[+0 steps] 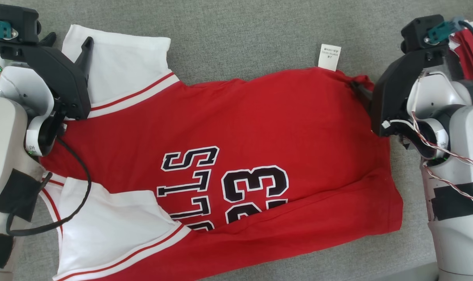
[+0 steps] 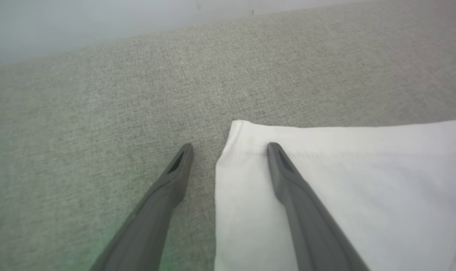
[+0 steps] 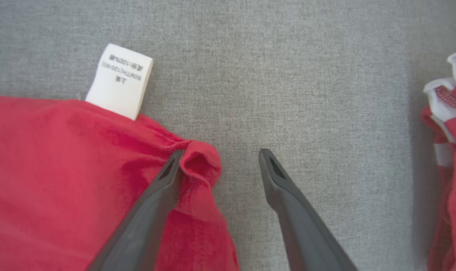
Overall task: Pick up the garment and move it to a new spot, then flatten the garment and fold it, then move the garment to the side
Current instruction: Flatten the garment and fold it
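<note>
garment (image 1: 260, 128) lies spread on grey fabric surface (image 1: 240, 39) | left claw (image 2: 230, 146) wide open, empty; straddles white sleeve corner (image 2: 243, 150) | right claw (image 3: 221, 151) wide open, empty; at bunched hem corner (image 3: 199, 162) | step: likely folding; pinch both corners together; lift level

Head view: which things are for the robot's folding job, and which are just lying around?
For the job: red and white jersey, left gripper, right gripper, both open.
Just lying about: other red and white cloth at the right edge.
</note>
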